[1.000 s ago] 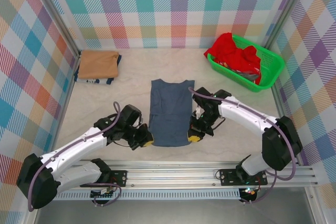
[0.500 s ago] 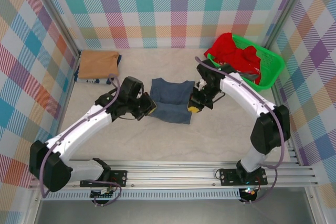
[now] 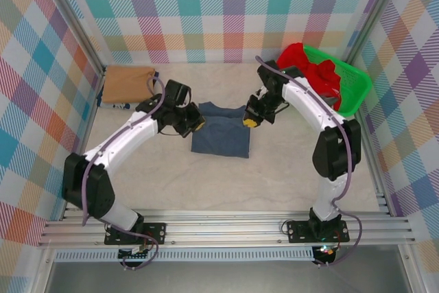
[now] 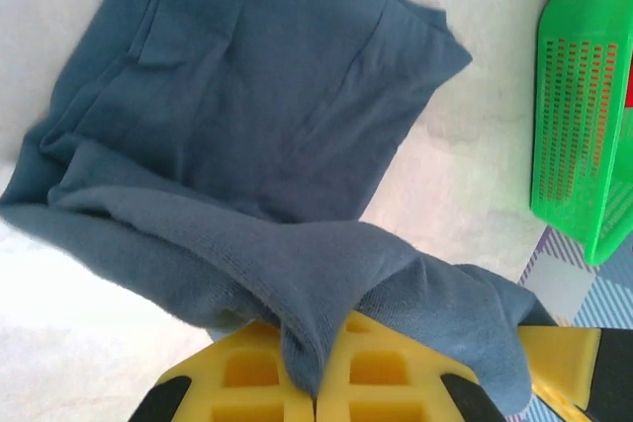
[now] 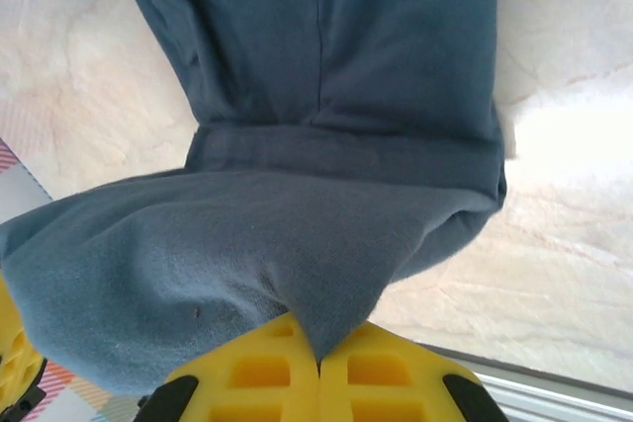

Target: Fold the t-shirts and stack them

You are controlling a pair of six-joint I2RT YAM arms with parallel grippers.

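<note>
Since the earlier frame, left gripper (image 3: 194,125) and right gripper (image 3: 250,121) sit higher up, each clamped on a hem corner of the soft slate-blue cloth t-shirt (image 3: 221,141). Shirt lies doubled over at frame centre.

Text: none legible anywhere.
Cloth (image 3: 125,106) under tan shirt (image 3: 128,84): white marks on dark blue, too small to read.
</note>
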